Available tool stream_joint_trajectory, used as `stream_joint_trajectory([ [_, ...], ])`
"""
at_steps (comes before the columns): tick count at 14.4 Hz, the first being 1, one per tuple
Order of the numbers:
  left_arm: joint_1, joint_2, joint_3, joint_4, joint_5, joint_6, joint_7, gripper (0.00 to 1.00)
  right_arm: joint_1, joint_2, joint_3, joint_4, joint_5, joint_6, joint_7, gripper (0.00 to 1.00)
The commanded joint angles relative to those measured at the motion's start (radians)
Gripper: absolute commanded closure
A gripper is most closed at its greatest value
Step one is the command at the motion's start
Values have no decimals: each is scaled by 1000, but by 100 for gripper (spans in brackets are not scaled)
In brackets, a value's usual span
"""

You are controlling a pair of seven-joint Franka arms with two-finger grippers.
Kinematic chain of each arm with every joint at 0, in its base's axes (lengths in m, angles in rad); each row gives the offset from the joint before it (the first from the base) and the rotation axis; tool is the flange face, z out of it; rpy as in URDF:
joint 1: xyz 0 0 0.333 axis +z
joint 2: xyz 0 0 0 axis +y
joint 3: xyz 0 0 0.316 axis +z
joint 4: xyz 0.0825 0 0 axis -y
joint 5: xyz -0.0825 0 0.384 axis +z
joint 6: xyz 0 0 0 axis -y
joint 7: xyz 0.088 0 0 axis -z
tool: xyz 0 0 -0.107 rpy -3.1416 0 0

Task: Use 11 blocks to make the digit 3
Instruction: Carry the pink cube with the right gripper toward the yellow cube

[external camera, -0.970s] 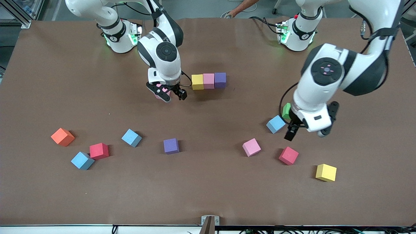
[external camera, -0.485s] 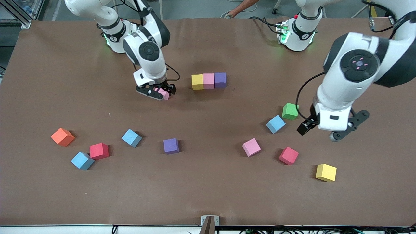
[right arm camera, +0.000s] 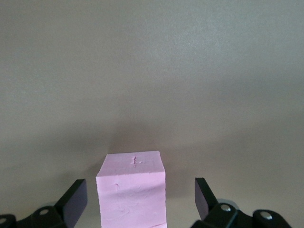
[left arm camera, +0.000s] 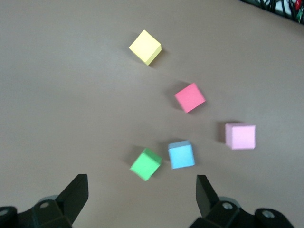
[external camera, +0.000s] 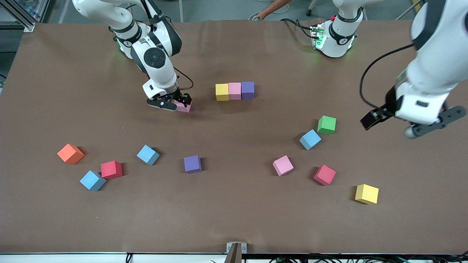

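Note:
A pink block [external camera: 184,106] rests on the table between the fingers of my right gripper [external camera: 173,103]. The right wrist view shows that gripper [right arm camera: 137,202] open, with a gap on each side of the pink block [right arm camera: 132,192]. Beside it stands a row of touching yellow [external camera: 222,92], pink [external camera: 234,91] and purple [external camera: 248,90] blocks. My left gripper [external camera: 393,125] hangs open and empty over bare table at the left arm's end; its wrist view shows loose yellow [left arm camera: 145,47], red [left arm camera: 190,97], pink [left arm camera: 240,136] and light blue [left arm camera: 181,155] blocks.
Nearer the camera lie loose cubes: orange [external camera: 70,153], red [external camera: 111,169], light blue [external camera: 93,180], light blue [external camera: 148,155], purple [external camera: 192,164], pink [external camera: 283,165], red [external camera: 324,175], yellow [external camera: 366,194], light blue [external camera: 310,139] and green [external camera: 326,125].
My right gripper has come down around the pink block, its wrist swinging toward its base. My left arm has pulled away from the green and light blue cubes toward its own end of the table.

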Motion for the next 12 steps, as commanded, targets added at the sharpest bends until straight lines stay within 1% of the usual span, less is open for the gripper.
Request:
stream_joint_trajectory([
  [1, -59, -80, 99, -46, -31, -26, 138, 0, 2, -26, 11, -32, 66, 27, -16, 0],
  [3, -95, -107, 166, -54, -32, -50, 203, 0, 6, -1, 14, -30, 85, 54, -16, 0],
  [4, -95, -124, 177, -78, -32, -52, 257, 0, 12, 11, 14, -32, 85, 55, -16, 0],
  [6, -95, -147, 214, -92, -58, -55, 369, 0, 18, 36, 15, -32, 85, 61, -16, 0],
  [8, -96, -178, 219, -134, -81, -64, 388, 0, 20, 66, 17, -32, 85, 86, -16, 0],
  [11, -98, -173, 236, -135, -86, -43, 472, 0, 29, 83, 17, -30, 85, 100, -15, 1],
  [12, -96, -173, 240, -131, -86, -43, 478, 0, 31, 83, 17, -30, 85, 97, -10, 17],
])
